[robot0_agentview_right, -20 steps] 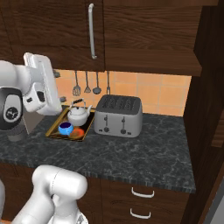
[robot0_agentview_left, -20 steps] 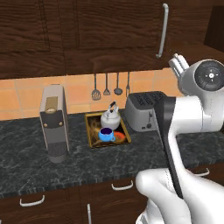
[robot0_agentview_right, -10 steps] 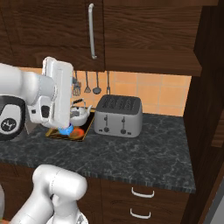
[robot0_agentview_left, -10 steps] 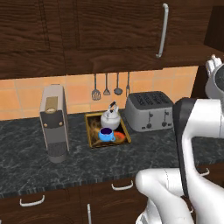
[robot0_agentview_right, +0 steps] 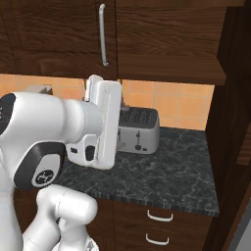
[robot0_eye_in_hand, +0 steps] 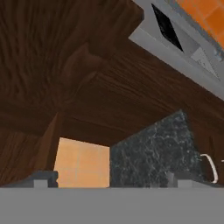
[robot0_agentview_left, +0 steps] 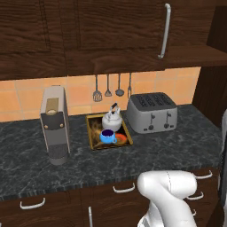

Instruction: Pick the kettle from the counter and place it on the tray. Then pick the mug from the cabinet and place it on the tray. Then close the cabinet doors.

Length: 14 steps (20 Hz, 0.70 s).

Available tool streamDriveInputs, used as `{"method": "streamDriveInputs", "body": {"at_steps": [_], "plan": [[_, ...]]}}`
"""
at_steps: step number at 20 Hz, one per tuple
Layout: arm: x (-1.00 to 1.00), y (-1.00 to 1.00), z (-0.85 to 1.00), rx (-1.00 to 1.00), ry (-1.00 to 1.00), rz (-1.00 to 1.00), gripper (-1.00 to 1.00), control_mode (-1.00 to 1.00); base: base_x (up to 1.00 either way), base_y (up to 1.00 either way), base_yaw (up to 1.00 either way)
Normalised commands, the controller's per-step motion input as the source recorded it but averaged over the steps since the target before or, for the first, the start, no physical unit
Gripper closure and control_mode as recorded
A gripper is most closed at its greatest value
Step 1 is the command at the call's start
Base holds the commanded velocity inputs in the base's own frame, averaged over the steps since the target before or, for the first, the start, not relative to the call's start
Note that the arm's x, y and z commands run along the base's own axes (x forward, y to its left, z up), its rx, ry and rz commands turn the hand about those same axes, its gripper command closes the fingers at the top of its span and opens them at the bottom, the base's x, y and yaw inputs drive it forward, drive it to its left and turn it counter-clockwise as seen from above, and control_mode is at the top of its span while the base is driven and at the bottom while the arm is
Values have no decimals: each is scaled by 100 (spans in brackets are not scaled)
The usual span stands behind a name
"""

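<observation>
Two-finger gripper (robot0_eye_in_hand: pixel 107 178) on white arm: only dark tips seen at bottom of hand view, apart, nothing between them; how wide can't tell for sure. Pointed at dark brown wood, a patch of orange tile and a wedge of dark marbled stone.

Landmark = boxy silver toaster (robot0_agentview_left: pixel 153 112) on dark grey-black marbled stone counter (robot0_agentview_left: pixel 177 146). Just left of toaster: small rectangular gold-rimmed tray (robot0_agentview_left: pixel 93 133), dark face w/ orange pattern. On tray: squat silver-grey metal kettle (robot0_agentview_left: pixel 112 119) w/ dark arched handle, at back, upright; small bright blue mug (robot0_agentview_left: pixel 107 136) in front of kettle, upright, near an orange patch. Further left of toaster, beyond tray: tall grey coffee machine (robot0_agentview_left: pixel 55 125). Above toaster: dark brown wood wall cabinet doors (robot0_agentview_left: pixel 119 31) w/ long vertical silver bar handle (robot0_agentview_left: pixel 165 31), look shut in left base view. Behind and left of toaster: hanging utensils (robot0_agentview_left: pixel 108 88) on orange tile wall. Below toaster: lower drawers (robot0_agentview_right: pixel 162 225) w/ small curved handles.
</observation>
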Motion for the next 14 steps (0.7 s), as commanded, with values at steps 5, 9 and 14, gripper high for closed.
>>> {"method": "streamDriveInputs", "body": {"at_steps": [5, 9, 14], "plan": [[-41, -91, 0, 5, -1, -20, -100, -100, 0, 0, 0], [-25, -86, 7, 8, -1, -30, -100, -100, 0, 0, 0], [-13, -80, 8, 5, -7, -34, -100, -100, 0, 0, 0]]}}
